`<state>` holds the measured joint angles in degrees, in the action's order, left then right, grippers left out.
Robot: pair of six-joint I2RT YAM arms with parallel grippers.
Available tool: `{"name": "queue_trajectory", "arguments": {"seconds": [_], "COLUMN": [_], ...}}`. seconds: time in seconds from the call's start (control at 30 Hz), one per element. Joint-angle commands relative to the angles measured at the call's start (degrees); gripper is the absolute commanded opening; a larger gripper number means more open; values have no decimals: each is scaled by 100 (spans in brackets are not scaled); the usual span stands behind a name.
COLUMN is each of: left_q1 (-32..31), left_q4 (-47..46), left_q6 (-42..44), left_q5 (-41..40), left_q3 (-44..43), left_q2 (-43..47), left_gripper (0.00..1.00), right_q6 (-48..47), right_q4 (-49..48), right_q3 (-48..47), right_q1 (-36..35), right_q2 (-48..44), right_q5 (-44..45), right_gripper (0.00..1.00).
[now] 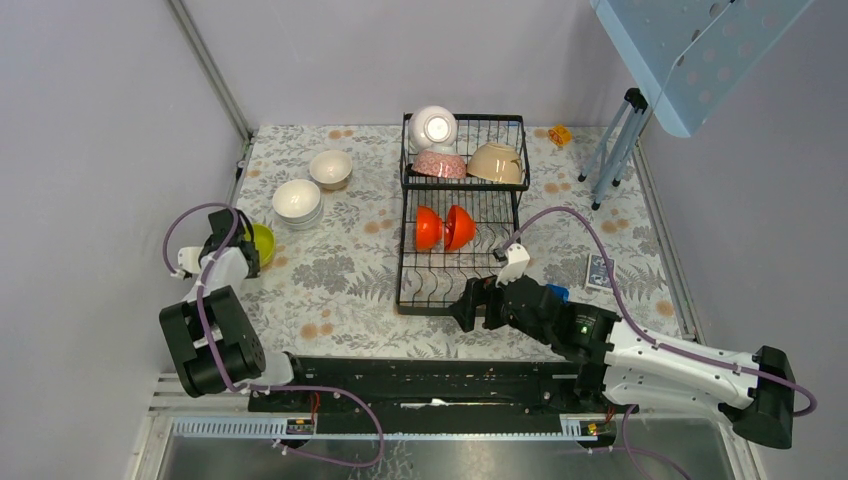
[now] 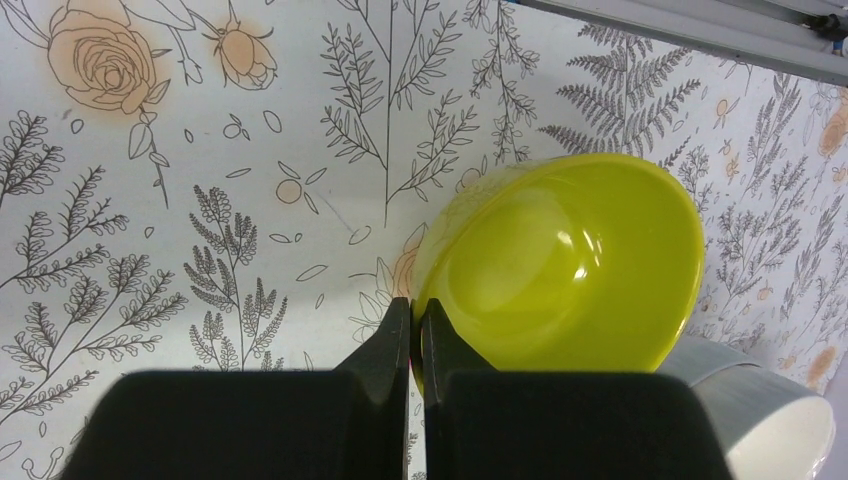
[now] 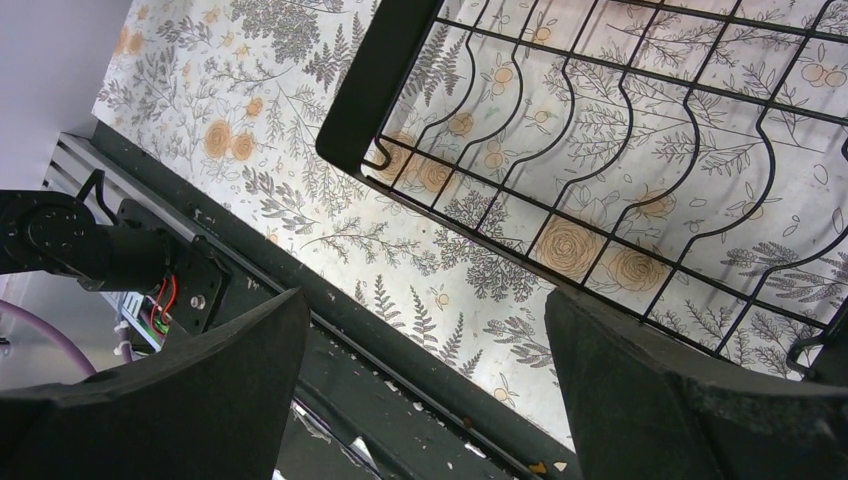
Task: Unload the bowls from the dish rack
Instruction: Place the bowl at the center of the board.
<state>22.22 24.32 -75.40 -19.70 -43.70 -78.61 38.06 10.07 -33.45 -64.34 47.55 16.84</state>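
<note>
My left gripper (image 1: 246, 246) is shut on the rim of a yellow-green bowl (image 1: 264, 243) at the table's left edge; in the left wrist view the fingers (image 2: 398, 335) pinch the bowl's (image 2: 560, 270) near rim. The black wire dish rack (image 1: 402, 268) stands at the centre. Its upper basket holds a white bowl (image 1: 433, 127) on its side, a pink-patterned bowl (image 1: 439, 165) and a beige bowl (image 1: 497, 163). Two orange-red bowls (image 1: 443, 228) stand on edge in the lower tray. My right gripper (image 1: 468, 305) is open and empty at the rack's front edge (image 3: 470, 215), which shows in the right wrist view between its jaws (image 3: 425, 300).
A stack of white bowls (image 1: 297, 200) and a cream bowl (image 1: 330, 168) sit on the table left of the rack; the stack stands beside the yellow-green bowl. A blue block (image 1: 557, 293), a dark card (image 1: 598, 272), an orange toy (image 1: 560, 134) and tripod legs (image 1: 612, 150) are at the right.
</note>
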Motion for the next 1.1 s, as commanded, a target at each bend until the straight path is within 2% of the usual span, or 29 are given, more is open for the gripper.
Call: {"name": "queue_trajectory", "arguments": {"seconds": [0.0,0.37,0.47,0.57,0.73,0.9,1.07], "left_q1": [64,72,72,-61,-526,-1211,-2661], "left_q4": [-439,-536,-517,-333,7,-169,-346], "left_q6": [-180,-136,-97,397,876,1935,2771], "left_q5": [71,119,213,326,70,301,624], "left_q3": [72,286,296,88,192,354,459], "left_q2": [-26,-19,67,291,1403,2768,3764], "left_gripper": [5,30,45,64,98,99,99], "right_q6": [10,17,2,-77,-312,-624,-806], "right_q4": [2,136,180,263,435,647,403], "right_q3": [-91,-128,-160,-222,-381,-590,-493], "right_q1": [4,-18,-19,-17,-18,-18,-18], "right_q2": [76,-53,-65,-86,-56,-66,-120], "right_q5": [3,93,120,184,463,916,1600], "right_gripper": [94,94,95,96,99,100,100]}}
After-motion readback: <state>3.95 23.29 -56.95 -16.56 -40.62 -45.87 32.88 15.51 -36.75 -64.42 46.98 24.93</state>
